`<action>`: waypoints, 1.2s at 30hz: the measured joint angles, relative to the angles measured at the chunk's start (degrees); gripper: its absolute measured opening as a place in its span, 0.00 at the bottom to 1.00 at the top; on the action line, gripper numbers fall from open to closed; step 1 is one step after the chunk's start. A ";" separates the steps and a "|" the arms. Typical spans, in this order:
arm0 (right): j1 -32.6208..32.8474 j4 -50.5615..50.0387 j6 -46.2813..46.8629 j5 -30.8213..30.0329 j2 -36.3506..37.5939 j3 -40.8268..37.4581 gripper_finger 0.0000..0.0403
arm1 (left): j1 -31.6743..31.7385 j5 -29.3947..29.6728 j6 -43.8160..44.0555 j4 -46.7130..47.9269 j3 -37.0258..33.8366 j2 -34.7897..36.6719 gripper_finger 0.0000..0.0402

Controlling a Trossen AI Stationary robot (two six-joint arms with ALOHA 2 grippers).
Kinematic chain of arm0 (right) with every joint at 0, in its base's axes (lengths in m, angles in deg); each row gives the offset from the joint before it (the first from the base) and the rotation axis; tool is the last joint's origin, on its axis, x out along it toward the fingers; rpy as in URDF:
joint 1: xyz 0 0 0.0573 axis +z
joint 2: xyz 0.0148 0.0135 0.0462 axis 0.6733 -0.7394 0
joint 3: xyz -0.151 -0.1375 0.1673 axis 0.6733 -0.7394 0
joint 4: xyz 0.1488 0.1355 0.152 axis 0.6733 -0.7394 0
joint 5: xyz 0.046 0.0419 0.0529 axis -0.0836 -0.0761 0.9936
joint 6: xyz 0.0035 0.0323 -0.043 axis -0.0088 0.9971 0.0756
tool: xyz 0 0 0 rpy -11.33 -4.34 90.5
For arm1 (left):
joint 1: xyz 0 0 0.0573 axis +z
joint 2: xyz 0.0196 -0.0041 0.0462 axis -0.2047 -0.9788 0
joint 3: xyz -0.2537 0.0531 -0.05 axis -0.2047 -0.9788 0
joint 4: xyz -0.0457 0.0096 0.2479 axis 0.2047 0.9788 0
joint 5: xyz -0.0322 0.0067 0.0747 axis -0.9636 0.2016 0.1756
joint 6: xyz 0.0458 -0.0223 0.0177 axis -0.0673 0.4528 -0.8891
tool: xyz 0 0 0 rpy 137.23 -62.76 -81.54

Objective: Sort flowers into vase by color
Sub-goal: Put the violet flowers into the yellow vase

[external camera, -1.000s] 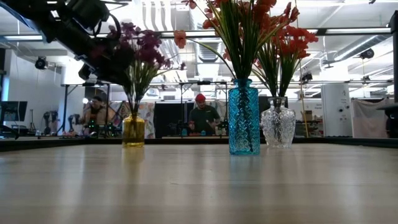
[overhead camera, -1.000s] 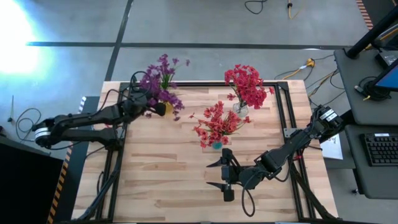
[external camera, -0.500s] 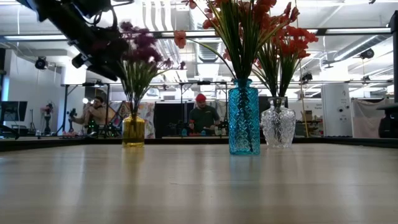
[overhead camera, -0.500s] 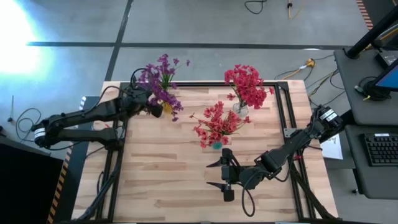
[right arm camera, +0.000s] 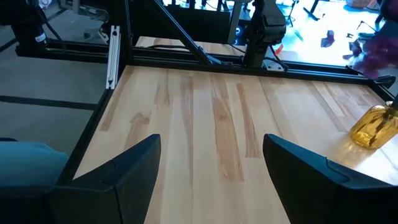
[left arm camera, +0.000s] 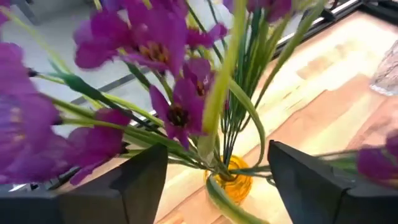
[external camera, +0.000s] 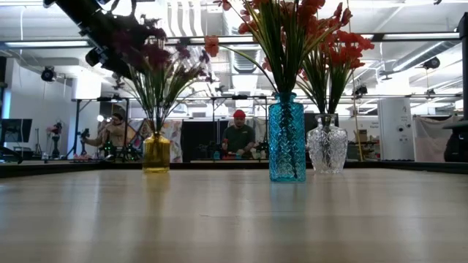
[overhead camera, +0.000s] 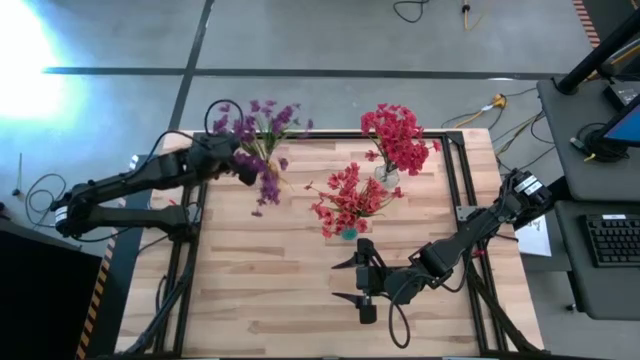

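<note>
From above I see my left gripper (overhead camera: 243,165) beside the purple flowers (overhead camera: 262,135) at the table's (overhead camera: 250,280) far left. Level view: they stand in the yellow vase (external camera: 156,152). Left wrist: fingers spread, gripping nothing. Right gripper (overhead camera: 358,283) open, empty, over the near table.

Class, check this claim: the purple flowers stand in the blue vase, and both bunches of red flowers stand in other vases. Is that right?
Not quite. The purple flowers stand in the yellow vase; the blue vase holds red flowers. The other red bunch stands in the clear vase. The low view shows this.
</note>
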 joint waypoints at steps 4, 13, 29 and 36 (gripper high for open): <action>-0.01 -0.16 0.01 0.00 0.01 0.00 0.68 | 0.00 -0.01 0.00 0.02 0.91 0.00 0.72; 0.00 -0.25 0.01 0.00 0.01 0.00 0.68 | 0.00 -0.10 0.04 1.97 2.86 0.00 0.81; 0.00 -0.25 0.03 0.00 0.00 0.00 0.68 | 0.00 -6.92 3.72 12.53 9.74 -0.02 0.83; 0.00 -0.23 0.01 0.00 0.00 0.00 0.68 | 0.02 -6.89 3.86 14.84 12.33 -0.02 0.83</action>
